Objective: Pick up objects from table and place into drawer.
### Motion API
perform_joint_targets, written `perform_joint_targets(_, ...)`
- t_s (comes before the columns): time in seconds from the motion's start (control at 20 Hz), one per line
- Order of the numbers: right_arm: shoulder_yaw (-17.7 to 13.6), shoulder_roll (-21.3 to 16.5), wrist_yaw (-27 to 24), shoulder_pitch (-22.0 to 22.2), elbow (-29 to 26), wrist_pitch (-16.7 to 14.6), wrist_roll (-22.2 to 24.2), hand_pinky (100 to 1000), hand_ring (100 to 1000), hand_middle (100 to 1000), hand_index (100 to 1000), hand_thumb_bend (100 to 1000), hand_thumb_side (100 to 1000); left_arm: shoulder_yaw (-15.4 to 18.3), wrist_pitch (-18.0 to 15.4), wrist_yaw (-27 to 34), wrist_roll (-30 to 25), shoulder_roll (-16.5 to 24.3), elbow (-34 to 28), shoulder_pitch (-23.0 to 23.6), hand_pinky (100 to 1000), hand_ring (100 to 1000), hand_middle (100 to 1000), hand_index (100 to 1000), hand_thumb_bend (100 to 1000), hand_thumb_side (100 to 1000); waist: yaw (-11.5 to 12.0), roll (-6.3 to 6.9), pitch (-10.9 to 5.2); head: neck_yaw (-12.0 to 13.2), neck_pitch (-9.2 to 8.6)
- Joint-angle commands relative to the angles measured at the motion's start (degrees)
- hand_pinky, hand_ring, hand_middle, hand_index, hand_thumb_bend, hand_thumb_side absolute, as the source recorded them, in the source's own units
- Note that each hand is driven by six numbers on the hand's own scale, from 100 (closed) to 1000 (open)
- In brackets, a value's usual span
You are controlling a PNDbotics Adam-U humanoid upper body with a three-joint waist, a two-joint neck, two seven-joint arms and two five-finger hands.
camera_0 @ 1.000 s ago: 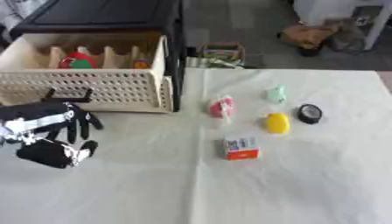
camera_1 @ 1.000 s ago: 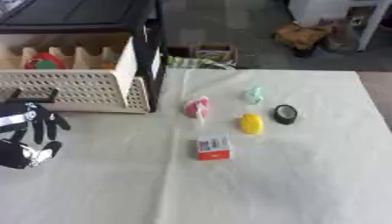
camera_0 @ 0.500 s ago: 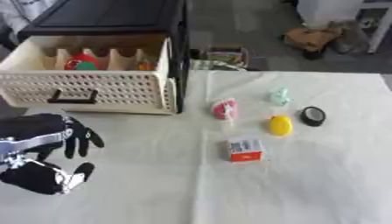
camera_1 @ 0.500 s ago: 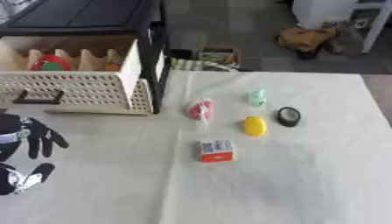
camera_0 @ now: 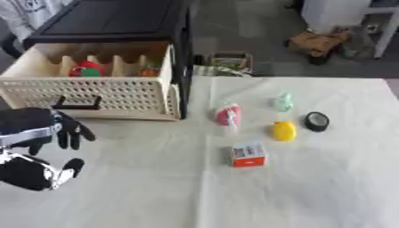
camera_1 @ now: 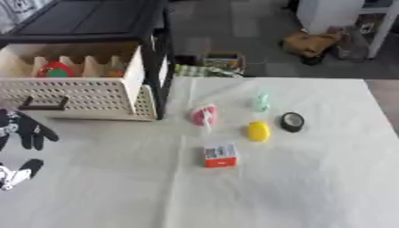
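The cream lattice drawer point(camera_0: 93, 95) stands pulled out of a black cabinet point(camera_0: 117, 20) at the back left, with red and orange items point(camera_0: 84, 69) inside its compartments. On the white cloth lie a pink-red packet point(camera_0: 227, 115), a pale green object point(camera_0: 282, 102), a yellow object point(camera_0: 283, 131), a black round object point(camera_0: 316, 121) and a small red and white box point(camera_0: 249, 155). My left hand point(camera_0: 35, 147), black with white marks, hovers at the left edge in front of the drawer, fingers relaxed, holding nothing. The right hand does not show.
Beyond the table's far edge, the grey floor holds a small box of clutter point(camera_0: 226, 62), a brown bag point(camera_0: 319, 42) and white furniture legs point(camera_0: 386, 26). The tablecloth point(camera_0: 311, 187) stretches bare across the front and right.
The picture has shifted, so the camera moved. My left hand has drifted up and toward the left edge, away from the drawer front. The objects on the cloth have not moved.
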Motion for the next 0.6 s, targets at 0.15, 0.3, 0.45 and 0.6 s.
perform_joint_targets(0.15, -0.60, -1.34, -0.24, -0.40, -0.94, 0.08, -0.23, 731, 672, 560, 754, 440, 757, 0.20, -0.55, -0.16, -0.57, 2.14, 2.95, -2.08, 536, 782, 769, 943, 105, 408, -0.31, 0.13, -0.64, 0.26, -0.04)
perform_joint_targets(0.3, -0.65, -1.33, -0.19, -0.46, -0.94, 0.10, -0.45, 731, 671, 559, 753, 440, 757, -0.20, -0.97, -0.71, -0.82, 1.68, 4.45, -2.96, 539, 784, 771, 947, 105, 408, -0.42, 0.13, -0.30, 0.32, -0.13)
perform_joint_targets(0.45, -0.67, -1.34, -0.19, -0.57, -0.94, 0.06, -0.60, 730, 672, 560, 753, 440, 757, -0.60, -1.24, -1.17, -1.05, 1.13, 5.94, -3.87, 543, 786, 772, 947, 105, 408, -0.55, 0.11, -0.09, 0.39, -0.21)
perform_joint_targets(0.6, -0.72, -1.31, -0.24, -0.66, -0.94, 0.00, -0.81, 729, 672, 560, 752, 440, 757, -1.11, -1.68, -2.13, -1.36, 0.70, 7.17, -4.58, 542, 786, 775, 948, 105, 408, -0.62, 0.08, 0.04, 0.51, -0.29)
